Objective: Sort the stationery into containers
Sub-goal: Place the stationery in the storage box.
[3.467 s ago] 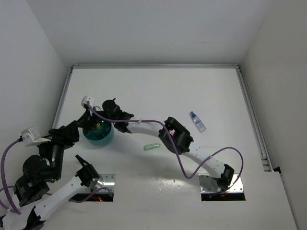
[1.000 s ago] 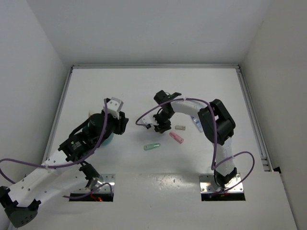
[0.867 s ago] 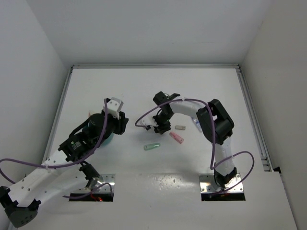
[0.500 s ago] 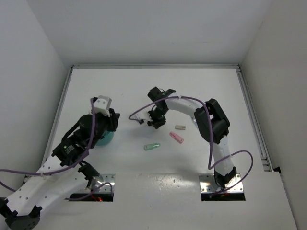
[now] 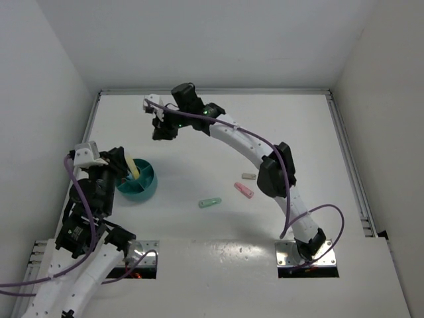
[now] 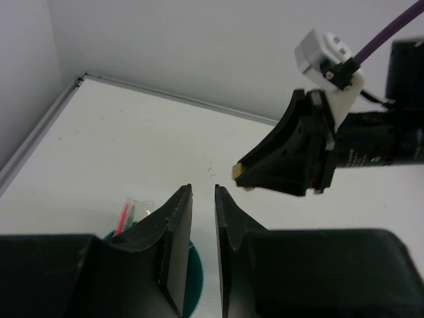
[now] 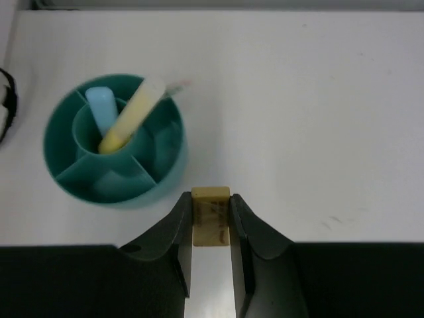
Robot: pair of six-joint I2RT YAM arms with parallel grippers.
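Observation:
My right gripper (image 5: 161, 129) is raised over the far left of the table, shut on a tan eraser (image 7: 211, 213). The left wrist view also shows this gripper (image 6: 242, 177) and the eraser (image 6: 236, 171). The teal cup (image 5: 150, 189) stands nearer, at the left. In the right wrist view the cup (image 7: 119, 196) holds a yellow marker (image 7: 131, 114) and a light-blue marker (image 7: 101, 105). Thin pens (image 6: 124, 213) poke out beside it. My left gripper (image 5: 126, 171) hovers at the cup's left rim. Its jaws (image 6: 203, 192) are almost together and hold nothing.
A second tan eraser (image 5: 249, 177), a pink marker (image 5: 244, 190) and a pale green marker (image 5: 210, 202) lie at the table's middle. White walls close in the left, far and right sides. The blue-capped bottle is out of view.
My right arm swung from the table's middle to the far left, carrying the eraser. My left arm pulled back to the left, uncovering the cup with the yellow marker in it.

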